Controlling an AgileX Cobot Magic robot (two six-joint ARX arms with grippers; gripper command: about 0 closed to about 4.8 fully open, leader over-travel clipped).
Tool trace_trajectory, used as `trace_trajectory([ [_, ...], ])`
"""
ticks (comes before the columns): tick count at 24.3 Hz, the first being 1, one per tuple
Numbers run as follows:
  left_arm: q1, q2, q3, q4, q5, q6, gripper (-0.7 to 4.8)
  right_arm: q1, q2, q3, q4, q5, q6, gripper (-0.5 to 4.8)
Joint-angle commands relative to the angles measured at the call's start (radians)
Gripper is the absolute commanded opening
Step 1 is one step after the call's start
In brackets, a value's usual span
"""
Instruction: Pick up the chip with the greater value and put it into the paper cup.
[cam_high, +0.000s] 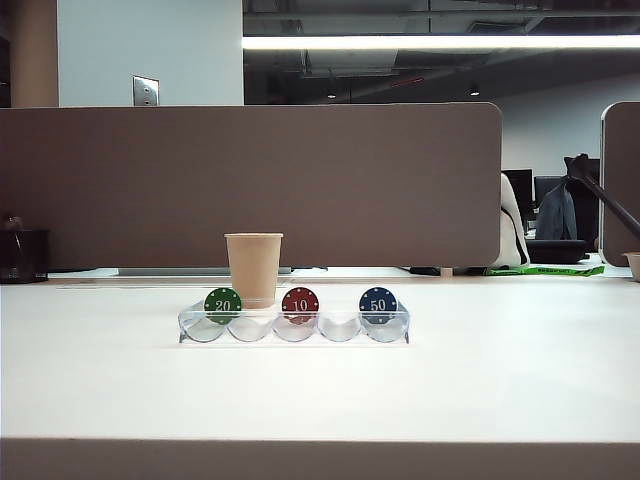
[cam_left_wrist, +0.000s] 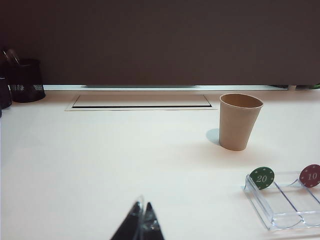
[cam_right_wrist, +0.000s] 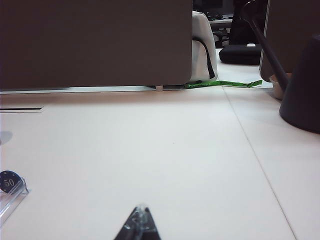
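A white table holds a clear scalloped tray; just behind its left part stands the paper cup; the blue 50 chip stands upright in the tray's rightmost slot, with a red 10 chip and green 20 chip; left gripper and right gripper are held level well above bare table, fingertips together, holding nothing.

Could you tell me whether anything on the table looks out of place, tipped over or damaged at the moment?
Nothing stands out. The paper cup stands upright behind the clear tray, and the green 20 chip, red 10 chip and blue 50 chip stand on edge in separate slots. No spill or damage shows.
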Motion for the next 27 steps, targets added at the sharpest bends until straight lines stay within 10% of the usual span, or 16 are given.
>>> trace_trajectory([
  [1,0.000,0.001,0.003,0.015,0.003,0.000,-0.05,0.001,0.000,-0.001,0.010,0.001,0.003,-0.06],
  [8,0.000,0.001,0.003,0.019,0.009,0.000,-0.06,0.001,0.002,0.059,0.007,0.001,-0.033,-0.05],
  [16,-0.019,0.001,0.024,0.010,0.232,-0.023,-0.06,0.001,0.080,0.265,-0.169,-0.018,-0.144,-0.05],
  [27,-0.219,0.056,0.097,-0.118,0.198,0.023,-0.06,0.015,0.752,0.790,-0.387,-0.129,-0.200,-0.05],
])
